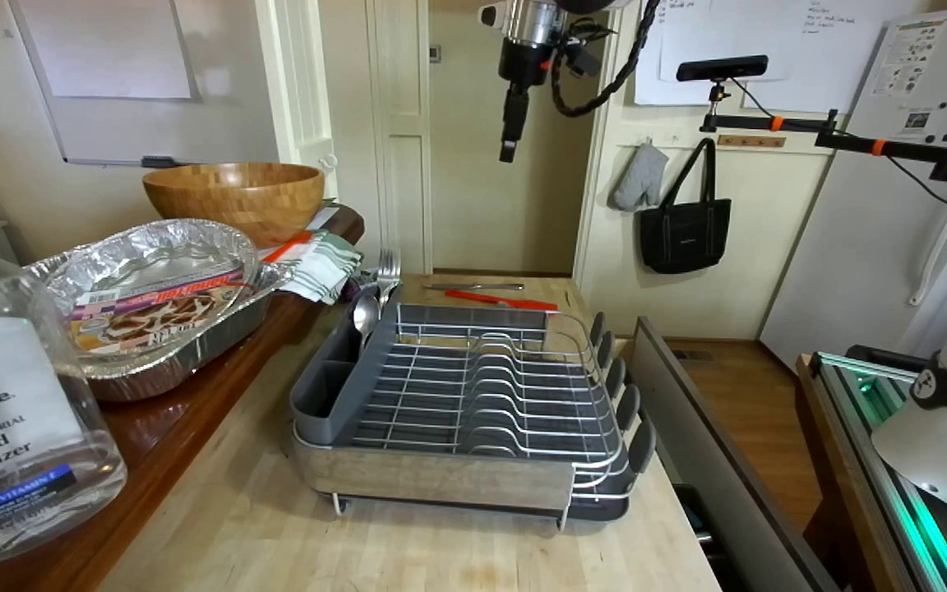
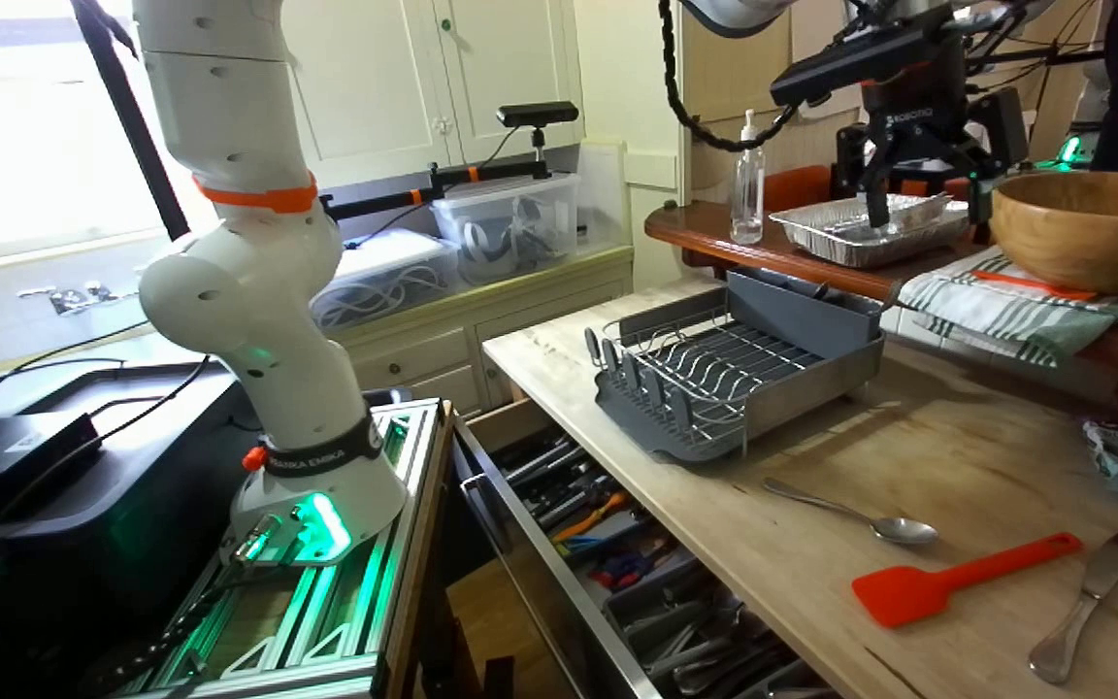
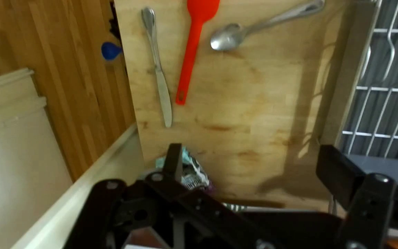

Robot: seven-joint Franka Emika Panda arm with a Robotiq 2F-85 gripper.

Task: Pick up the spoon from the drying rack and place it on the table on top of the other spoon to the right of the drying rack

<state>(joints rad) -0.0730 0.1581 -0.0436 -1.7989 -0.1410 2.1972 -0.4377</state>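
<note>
Spanning the scene, the table (image 2: 986, 437): pale butcher block, chosen landing ground for the transfer.
Drying rack (image 1: 441, 475): metal wire set in dark grey plastic, a utensil caddy (image 1: 371, 370) along one side.
Gripper (image 2: 929, 207): poised well above the table, fingers spread wide with nothing between them; the pick appears yet to begin.
Other spoon (image 3: 268, 24): flat on the table between the rack and a red spatula (image 3: 191, 52), handle end toward the rack.
Spoon (image 1: 367, 312): standing in the caddy beside upturned forks (image 1: 389, 267) (little more than bowl and neck shows). Likely light, stiff and hard to break, though smooth metal may slip; the neck, just under the bowl, looks the surest hold.
Spoon's long axis: close to vertical, bowl up and handle down into the caddy, its exact lean hard to gauge; matching the other spoon would call for a turn to flat, most likely after a straight lift.
</note>
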